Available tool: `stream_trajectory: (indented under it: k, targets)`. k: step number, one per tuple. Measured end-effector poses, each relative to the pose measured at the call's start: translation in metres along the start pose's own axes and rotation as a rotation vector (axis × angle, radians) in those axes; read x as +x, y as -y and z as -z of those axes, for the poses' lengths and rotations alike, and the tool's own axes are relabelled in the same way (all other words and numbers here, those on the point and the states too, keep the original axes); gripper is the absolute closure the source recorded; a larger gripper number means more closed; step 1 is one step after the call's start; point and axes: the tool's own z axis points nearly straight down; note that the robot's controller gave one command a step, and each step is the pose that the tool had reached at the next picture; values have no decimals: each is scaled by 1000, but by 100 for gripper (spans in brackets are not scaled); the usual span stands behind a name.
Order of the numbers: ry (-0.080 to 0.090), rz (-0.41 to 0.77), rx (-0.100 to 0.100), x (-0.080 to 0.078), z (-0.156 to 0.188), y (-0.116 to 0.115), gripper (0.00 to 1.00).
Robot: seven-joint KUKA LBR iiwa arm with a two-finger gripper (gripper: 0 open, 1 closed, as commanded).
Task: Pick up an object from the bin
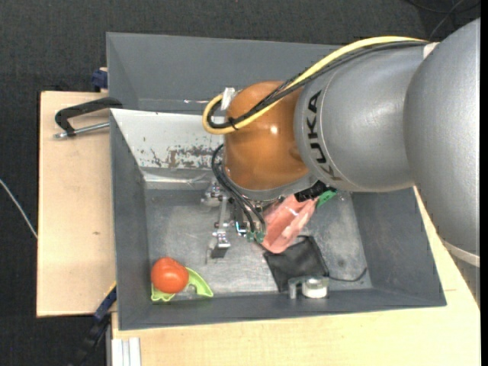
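Grey arm [381, 120] and orange cover [259, 147] hide much of the bin [126, 204]; gripper [219, 246] near bare floor, open or closed I cannot tell, pink packet [286, 223] at its 3 o'clock.

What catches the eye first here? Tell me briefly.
The big grey arm with its orange cover looms over the bin from the right. Next comes the red ball with a green piece beside it in the lower-left corner, then a pink thing next to a black one under the arm.
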Motion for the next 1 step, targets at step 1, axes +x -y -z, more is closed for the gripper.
stream_trajectory:
  k: [1]
  targets:
    - [7,-2,-1,-2,4,1,0]
